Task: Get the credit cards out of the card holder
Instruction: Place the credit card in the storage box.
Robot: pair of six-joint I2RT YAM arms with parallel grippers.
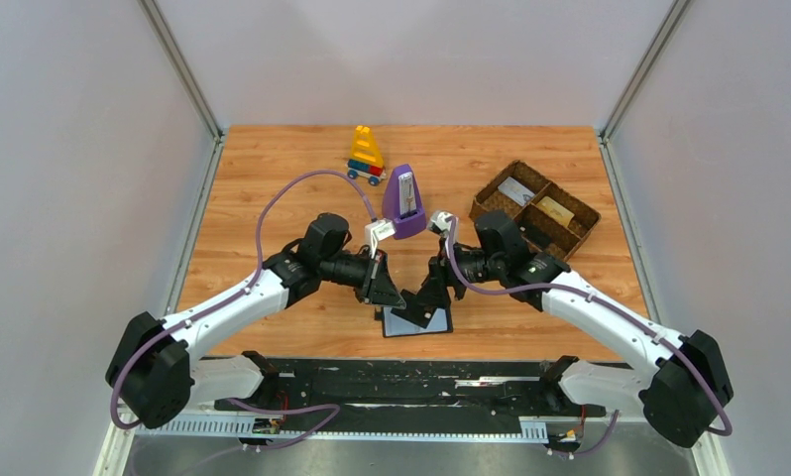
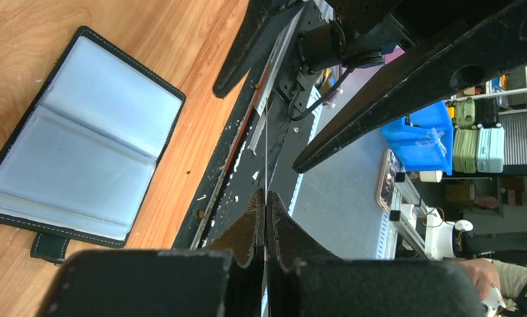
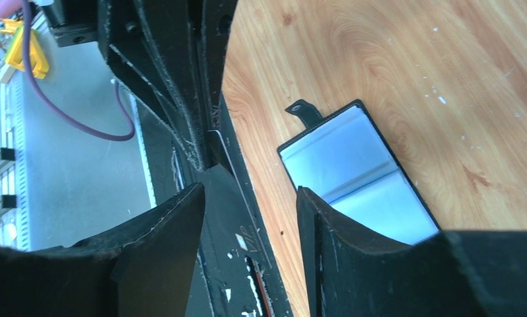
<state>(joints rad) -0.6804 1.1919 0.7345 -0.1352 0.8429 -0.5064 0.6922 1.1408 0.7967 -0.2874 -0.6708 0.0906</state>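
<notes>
A likely stiff, slippery card (image 2: 266,158) is pinched across its faces by the left gripper (image 2: 266,195), the right gripper (image 3: 251,193) spread.

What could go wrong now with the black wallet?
The left pincer pinches what looks like a thin card, seen edge-on, by its tips above the open wallet; it could slip and fall. The open black bifold wallet with grey-blue panels lies loose near the wooden table's front edge, so the open right pincer might shove it.
</notes>
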